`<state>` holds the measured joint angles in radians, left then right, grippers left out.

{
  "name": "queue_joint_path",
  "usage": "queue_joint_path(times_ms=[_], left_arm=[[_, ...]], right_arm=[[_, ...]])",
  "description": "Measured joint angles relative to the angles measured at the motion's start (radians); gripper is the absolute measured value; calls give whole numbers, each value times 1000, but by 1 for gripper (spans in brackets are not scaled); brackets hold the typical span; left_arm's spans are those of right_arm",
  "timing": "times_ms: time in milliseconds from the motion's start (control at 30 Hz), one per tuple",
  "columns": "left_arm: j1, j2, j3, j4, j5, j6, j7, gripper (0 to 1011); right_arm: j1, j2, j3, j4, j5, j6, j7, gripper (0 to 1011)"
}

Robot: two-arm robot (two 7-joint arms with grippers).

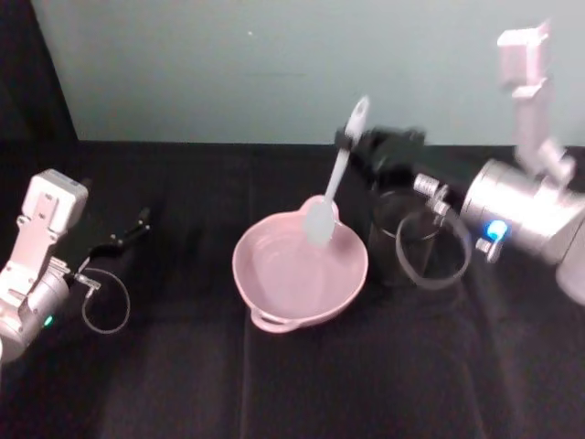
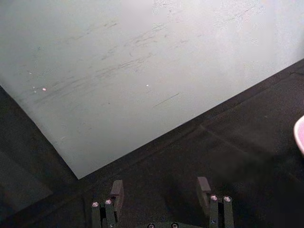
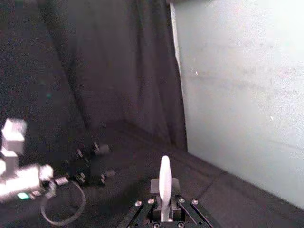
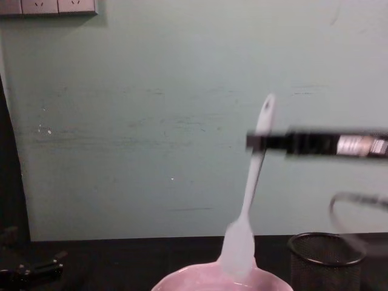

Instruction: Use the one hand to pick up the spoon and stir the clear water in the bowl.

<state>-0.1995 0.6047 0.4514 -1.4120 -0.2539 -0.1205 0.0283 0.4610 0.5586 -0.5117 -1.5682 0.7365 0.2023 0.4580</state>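
Note:
My right gripper point(image 1: 348, 141) is shut on the upper handle of the white spoon point(image 1: 335, 187) and holds it tilted, with its wide end low over the far side of the pink bowl point(image 1: 265, 291). In the chest view the spoon point(image 4: 250, 200) hangs from the black gripper point(image 4: 259, 142), and its end reaches about the level of the bowl's rim point(image 4: 182, 280). The right wrist view shows the handle point(image 3: 165, 175) clamped between the jaws. I cannot make out the clear water inside the bowl. My left gripper point(image 1: 128, 233) rests open at the far left, away from the bowl.
A black wire-mesh cup point(image 1: 407, 240) stands just right of the bowl, under my right wrist, and shows again as the mesh cup point(image 4: 324, 257) in the chest view. A green wall runs along the back of the black tabletop point(image 1: 183, 384). Cable loops hang off both wrists.

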Motion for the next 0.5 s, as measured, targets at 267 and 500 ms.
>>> queue_joint_path(times_ms=[267,500], left_arm=[[0,0,0,0,0,0,0,1011],[0,0,0,0,0,0,0,1011]], right_arm=[[-72,-37,-54,79,-140,-145,-25,112],[-111,-62,-72,80,-155,-179,3,112]])
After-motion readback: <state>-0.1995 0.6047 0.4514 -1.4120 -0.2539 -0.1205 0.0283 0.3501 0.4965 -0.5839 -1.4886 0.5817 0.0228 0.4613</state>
